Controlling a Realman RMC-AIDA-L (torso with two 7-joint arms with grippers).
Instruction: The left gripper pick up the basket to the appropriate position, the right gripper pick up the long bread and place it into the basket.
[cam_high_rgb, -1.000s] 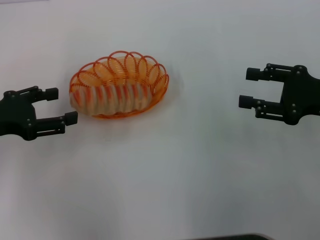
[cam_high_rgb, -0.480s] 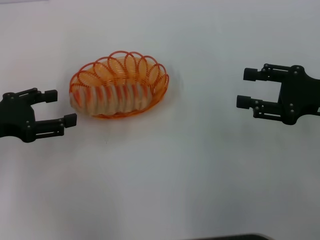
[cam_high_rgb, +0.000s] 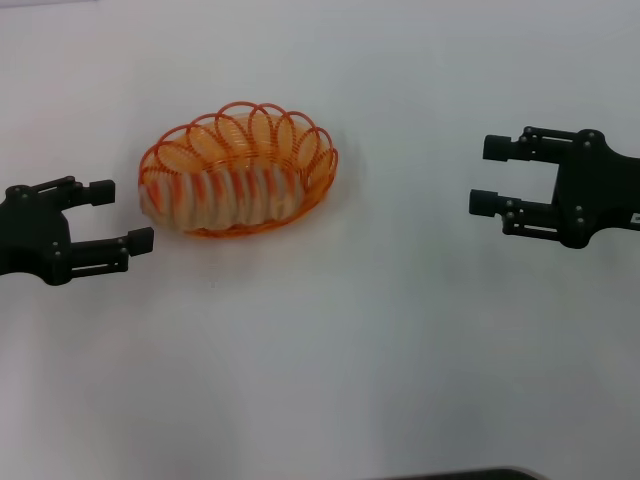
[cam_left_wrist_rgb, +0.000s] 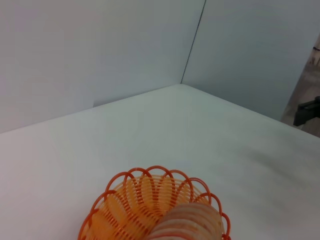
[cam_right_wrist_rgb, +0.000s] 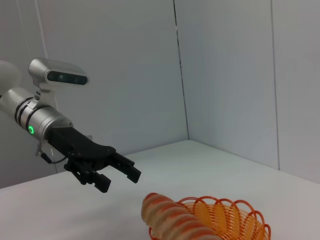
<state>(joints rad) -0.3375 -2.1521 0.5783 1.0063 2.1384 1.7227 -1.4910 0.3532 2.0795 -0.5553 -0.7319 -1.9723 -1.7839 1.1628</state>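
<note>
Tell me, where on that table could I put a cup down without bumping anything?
The white table is bare between the basket holding the long bread and the right hand, and all along the near side. Only the gap between the left hand and basket is tight.

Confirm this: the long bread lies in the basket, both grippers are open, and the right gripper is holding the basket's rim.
One error: the right gripper holds nothing; the head view shows it open, well apart from the basket. The long bread lies inside, and the left gripper is open too.
</note>
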